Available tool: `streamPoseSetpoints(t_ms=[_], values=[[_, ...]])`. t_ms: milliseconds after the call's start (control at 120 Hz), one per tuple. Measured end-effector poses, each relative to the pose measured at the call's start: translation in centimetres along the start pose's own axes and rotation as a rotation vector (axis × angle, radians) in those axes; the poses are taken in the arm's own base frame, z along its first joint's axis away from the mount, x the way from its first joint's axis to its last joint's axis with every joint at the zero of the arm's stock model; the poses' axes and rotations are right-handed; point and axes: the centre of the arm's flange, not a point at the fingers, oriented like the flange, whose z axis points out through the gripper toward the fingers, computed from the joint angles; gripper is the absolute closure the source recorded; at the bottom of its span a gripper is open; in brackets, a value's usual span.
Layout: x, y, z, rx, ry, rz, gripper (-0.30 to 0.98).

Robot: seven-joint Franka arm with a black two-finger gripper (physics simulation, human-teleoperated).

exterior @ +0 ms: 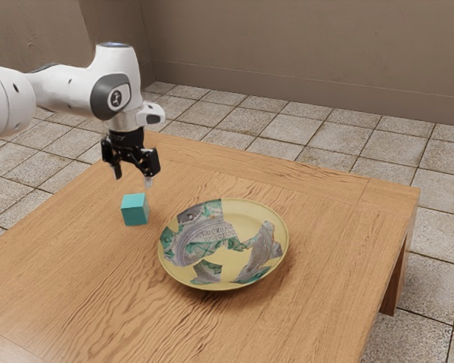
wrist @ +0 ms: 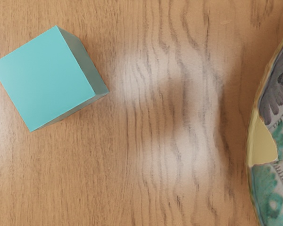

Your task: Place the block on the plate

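Block (exterior: pixel 135 209), teal, one: lay on the counter (exterior: pixel 83 265) near the plate (exterior: pixel 225 261), below the released, empty hand (exterior: pixel 132 178) but off to one side, sideways alignment seeming due before any descent.

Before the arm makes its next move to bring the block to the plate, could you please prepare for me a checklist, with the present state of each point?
1. Pincer open, nothing between its fingers: ok.
2. Block flat on the table, beside the plate: ok.
3. Plate free to receive the block: ok, nothing lies on it.
4. Pincer lowered around the block: not ok, it hangs above.
5. Pincer centred over the block: probably not ok, the wrist view shows the block off-centre.
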Motion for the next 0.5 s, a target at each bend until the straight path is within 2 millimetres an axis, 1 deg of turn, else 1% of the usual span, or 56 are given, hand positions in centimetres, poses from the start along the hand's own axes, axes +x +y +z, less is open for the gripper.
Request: streamPoseSetpoints(t_ms=[108, 208, 292, 358, 500], values=[[1.1, -1.4, 2.8, 0.010, -0.005, -0.103, 0.00], [1.8, -3.2, 5.4, 0.000, -0.012, -0.227, 0.00], [3.2, -3.8, 6.6, -0.010, 0.002, -0.306, 0.00], [4.0, -4.4, 7.7, -0.016, 0.016, -0.360, 0.00], [4.6, -6.6, 9.6, -0.033, 0.058, -0.466, 0.00]])
